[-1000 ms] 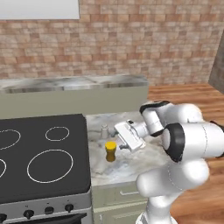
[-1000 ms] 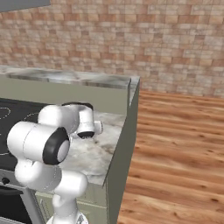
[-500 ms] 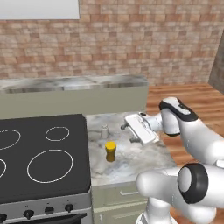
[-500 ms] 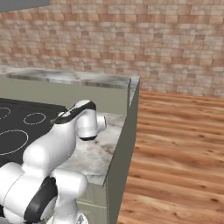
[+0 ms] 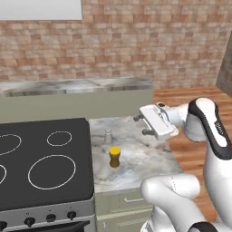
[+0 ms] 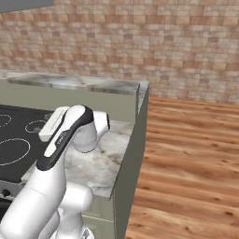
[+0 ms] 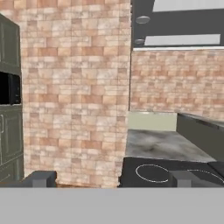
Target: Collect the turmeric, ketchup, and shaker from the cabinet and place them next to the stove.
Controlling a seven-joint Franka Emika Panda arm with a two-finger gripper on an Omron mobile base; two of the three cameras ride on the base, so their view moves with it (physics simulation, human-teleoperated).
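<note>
The turmeric (image 5: 114, 155), a squat brown jar with a yellow lid, stands upright on the marble counter (image 5: 136, 158) just right of the stove (image 5: 45, 158). The small grey shaker (image 5: 108, 135) stands behind it, close to the cooktop's edge. My gripper (image 5: 141, 125) hovers open and empty above the counter, up and to the right of both, pointing left. In the hand view its fingertips (image 7: 41, 177) frame a look across the stove (image 7: 166, 171) toward a brick wall. The ketchup and the cabinet are out of view.
A raised grey counter ledge (image 5: 77, 86) runs behind the stove along the brick wall. The counter ends at its right edge (image 6: 133, 154), with wooden floor (image 6: 186, 163) beyond. Dark olive tall units (image 7: 8, 131) stand at the left of the hand view.
My gripper has drawn up and to the right, away from the turmeric jar, which stays standing on the counter. The elbow has swung out to the right. The jaws stayed open.
</note>
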